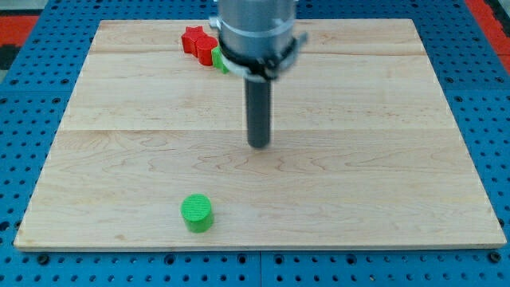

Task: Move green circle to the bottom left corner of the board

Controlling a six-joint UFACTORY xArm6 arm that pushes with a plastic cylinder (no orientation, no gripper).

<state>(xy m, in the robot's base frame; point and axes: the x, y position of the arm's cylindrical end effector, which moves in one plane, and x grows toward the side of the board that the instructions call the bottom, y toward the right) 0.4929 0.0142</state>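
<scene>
we see a pale wooden board [382, 183] filling most of the frame, its grain running left to right, with 2 faint seams across it that split it into 3 planks. its far edge at the top of the frame looks narrower than its near edge at the bottom. around it lies a blue perforated surface [24, 96], dotted with regular rows of small holes, visible at the left, the right and along the bottom of the frame. in the upper left and upper right corners we catch a bit of red. the light is even and soft, with only a faint shadow on the wood.
</scene>
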